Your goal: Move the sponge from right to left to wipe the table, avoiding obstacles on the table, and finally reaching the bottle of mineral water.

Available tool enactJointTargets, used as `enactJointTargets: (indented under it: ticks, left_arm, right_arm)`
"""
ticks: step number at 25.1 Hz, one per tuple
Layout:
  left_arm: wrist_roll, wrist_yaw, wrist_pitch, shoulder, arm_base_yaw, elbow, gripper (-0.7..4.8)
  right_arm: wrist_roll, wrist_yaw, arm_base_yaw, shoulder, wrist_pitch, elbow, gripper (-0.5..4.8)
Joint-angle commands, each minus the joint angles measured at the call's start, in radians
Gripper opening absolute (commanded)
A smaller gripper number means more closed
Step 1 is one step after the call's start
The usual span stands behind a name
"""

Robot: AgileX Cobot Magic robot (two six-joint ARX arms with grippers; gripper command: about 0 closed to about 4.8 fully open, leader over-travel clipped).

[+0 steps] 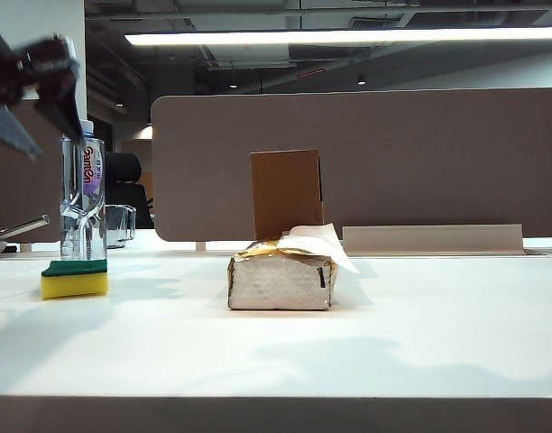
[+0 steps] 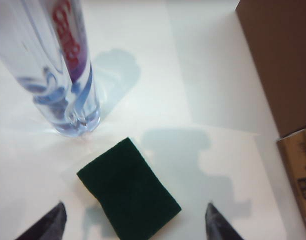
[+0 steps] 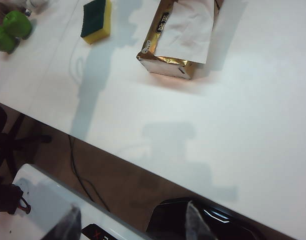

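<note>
Left pincer (image 2: 135,225) hangs above the sponge (image 2: 129,189) with its jaws spread wide and empty, and the sponge lies green face up on the desk (image 1: 393,334), just in front of the bottle of mineral water (image 1: 82,194). Right pincer (image 3: 130,225) hovers off the desk's near edge, jaws parted and holding nothing. Between them the tissue box (image 1: 282,275) sits mid-desk, its cardboard flap (image 1: 286,191) upright, well apart from the sponge.
</note>
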Motion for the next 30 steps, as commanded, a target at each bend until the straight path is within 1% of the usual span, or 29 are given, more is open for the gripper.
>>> enactJointTargets:
  ticks: [1, 13, 14, 16, 18, 20, 25, 30]
  left_arm:
    - [0.008, 0.009, -0.03, -0.063, -0.001, 0.004, 3.56]
    - [0.015, 0.024, -0.106, -0.259, -0.001, 0.003, 3.55]
    - [0.03, 0.029, -0.13, -0.29, -0.001, 0.003, 3.55]
    - [0.033, 0.034, -0.173, -0.334, -0.001, 0.003, 3.55]
    - [0.035, 0.066, -0.201, -0.359, -0.001, 0.003, 3.55]
    - [0.045, 0.113, -0.26, -0.402, -0.001, 0.003, 3.55]
    - [0.068, 0.117, -0.364, -0.473, -0.001, 0.001, 3.55]
    - [0.07, 0.144, -0.418, -0.556, -0.001, -0.029, 3.55]
  right_arm:
    - [0.0, -0.006, 0.0, -0.003, 0.016, 0.005, 2.69]
    - [0.0, -0.006, 0.002, -0.011, 0.016, 0.005, 2.69]
    - [0.0, -0.006, 0.009, -0.011, 0.016, 0.005, 2.69]
    - [0.0, -0.006, 0.026, -0.012, 0.016, 0.005, 2.69]
    - [-0.003, -0.005, 0.035, -0.011, 0.016, 0.005, 2.69]
    - [-0.011, -0.005, 0.044, -0.014, 0.014, 0.005, 2.69]
    - [-0.012, -0.006, 0.051, -0.026, 0.0, 0.005, 2.69]
    - [-0.019, -0.003, 0.053, -0.052, -0.019, 0.005, 2.69]
